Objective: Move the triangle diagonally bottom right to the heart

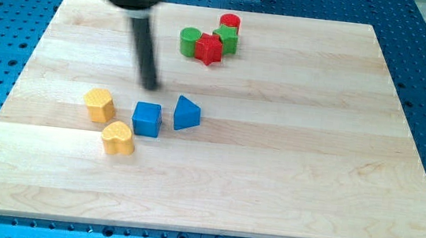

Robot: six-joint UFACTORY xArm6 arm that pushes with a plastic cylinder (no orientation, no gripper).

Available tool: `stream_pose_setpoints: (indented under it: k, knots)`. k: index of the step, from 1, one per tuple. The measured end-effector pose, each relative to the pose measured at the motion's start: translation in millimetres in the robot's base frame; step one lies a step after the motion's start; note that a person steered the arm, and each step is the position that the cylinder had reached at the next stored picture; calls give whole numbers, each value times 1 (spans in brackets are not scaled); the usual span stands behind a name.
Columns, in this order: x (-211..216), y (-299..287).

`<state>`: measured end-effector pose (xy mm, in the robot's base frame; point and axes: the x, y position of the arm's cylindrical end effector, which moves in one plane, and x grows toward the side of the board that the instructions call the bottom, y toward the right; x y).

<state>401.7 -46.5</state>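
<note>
Camera view, from the view's bottom upward: one yellow heart block, one blue cube, one yellow hexagonal block, one blue triangle block up-right of the heart. My tip, bare, touches nothing, just above the cube. Farthest: two green, two red blocks clustered on the wooden board.
</note>
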Motion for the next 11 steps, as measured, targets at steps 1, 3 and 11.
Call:
stream_pose_setpoints:
  k: [1, 3, 11]
  knots:
    - [8, 40]
    - [79, 3]
    - [122, -5]
